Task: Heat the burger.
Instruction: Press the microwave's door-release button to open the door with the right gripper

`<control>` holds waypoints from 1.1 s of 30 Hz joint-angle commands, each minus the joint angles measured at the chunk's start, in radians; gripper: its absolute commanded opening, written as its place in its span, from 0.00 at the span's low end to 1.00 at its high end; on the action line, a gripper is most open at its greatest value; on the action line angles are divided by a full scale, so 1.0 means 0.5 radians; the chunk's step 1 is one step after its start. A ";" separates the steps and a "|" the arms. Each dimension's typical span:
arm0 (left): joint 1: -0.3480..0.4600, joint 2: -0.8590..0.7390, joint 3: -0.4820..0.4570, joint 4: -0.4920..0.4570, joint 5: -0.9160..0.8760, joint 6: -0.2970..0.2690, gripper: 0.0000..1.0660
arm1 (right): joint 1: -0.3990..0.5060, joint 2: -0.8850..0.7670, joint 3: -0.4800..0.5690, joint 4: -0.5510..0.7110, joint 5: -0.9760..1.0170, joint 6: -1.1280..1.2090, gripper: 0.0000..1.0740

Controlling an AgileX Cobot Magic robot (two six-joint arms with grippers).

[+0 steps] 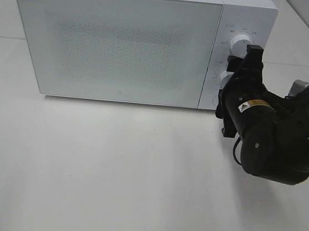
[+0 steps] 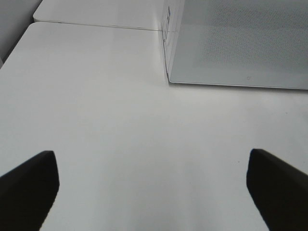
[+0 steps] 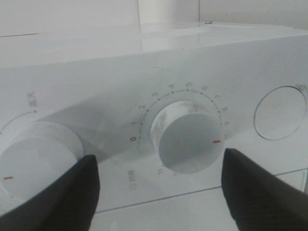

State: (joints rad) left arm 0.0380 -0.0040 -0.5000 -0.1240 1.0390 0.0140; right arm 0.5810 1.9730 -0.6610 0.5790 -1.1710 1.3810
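Worktop (image 1: 107, 182) carries one microwave (image 1: 118, 39) with its door shut. The burger is unseen, presumably inside.

There are two arms. The left end effector (image 2: 151, 159) is wide open and empty. The right end effector (image 3: 159, 161) is parted either side of the numbered dial (image 3: 185, 137), gripping nothing.

Besides that dial there is a second dial (image 3: 38, 154) and one round button (image 3: 279, 113).

The burger is likely light, soft and squashable, so hold it low at the sides, gently.

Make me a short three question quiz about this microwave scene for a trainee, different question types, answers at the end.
1. True or false: the microwave door stands open.
2. Which control is the right end effector centred on? A) a door handle B) the numbered dial C) a keypad
3. Fill in: the left end effector hangs open above the white ____.
Key: 1 false; 2 B; 3 table.
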 commanded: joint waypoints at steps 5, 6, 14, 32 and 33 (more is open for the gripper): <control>-0.002 -0.048 0.008 -0.016 -0.016 -0.004 0.92 | -0.012 -0.258 0.202 -0.230 -0.102 -0.168 0.65; -0.002 -0.048 0.008 -0.016 -0.016 -0.004 0.92 | -0.012 -0.290 0.222 -0.248 -0.066 -0.188 0.65; -0.002 -0.048 0.008 -0.016 -0.016 -0.004 0.92 | -0.012 -0.582 0.294 -0.302 0.344 -0.444 0.64; -0.002 -0.048 0.008 -0.016 -0.016 -0.004 0.92 | -0.020 -1.022 0.286 -0.280 1.474 -2.148 0.75; -0.002 -0.048 0.008 -0.016 -0.016 -0.004 0.92 | -0.020 -1.022 0.286 -0.280 1.474 -2.148 0.75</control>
State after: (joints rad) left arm 0.0380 -0.0040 -0.5000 -0.1240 1.0390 0.0140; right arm 0.5790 1.4760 -0.5120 0.4460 -0.4580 0.3550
